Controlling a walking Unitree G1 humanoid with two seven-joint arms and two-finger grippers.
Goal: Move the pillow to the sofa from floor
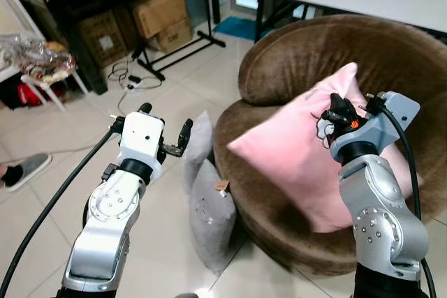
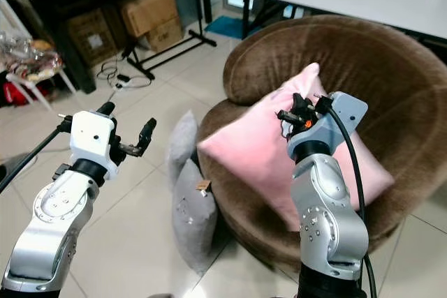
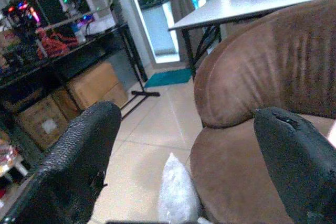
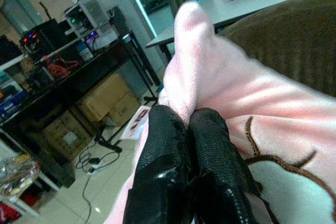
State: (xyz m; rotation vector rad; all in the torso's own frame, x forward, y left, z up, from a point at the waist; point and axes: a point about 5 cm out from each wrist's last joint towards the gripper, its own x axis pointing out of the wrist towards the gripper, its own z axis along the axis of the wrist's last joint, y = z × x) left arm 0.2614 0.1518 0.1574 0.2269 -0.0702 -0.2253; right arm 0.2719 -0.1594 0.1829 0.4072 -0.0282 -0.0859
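Pink pillow (image 1: pixel 293 151) sits on round brown sofa (image 1: pixel 391 54), pinched by right claw (image 4: pixel 191 145). Left claw (image 1: pixel 167 134) spread wide, above two grey pillows (image 1: pixel 209 207) on floor (image 1: pixel 160 242).

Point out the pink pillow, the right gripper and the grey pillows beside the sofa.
pink pillow (image 1: pixel 286 151), left eye view, middle of its face.
right gripper (image 4: pixel 190 129), right wrist view, between fingertips pinching the pillow's edge.
grey pillows (image 1: pixel 209 214), left eye view, front of the nearer one on the floor.
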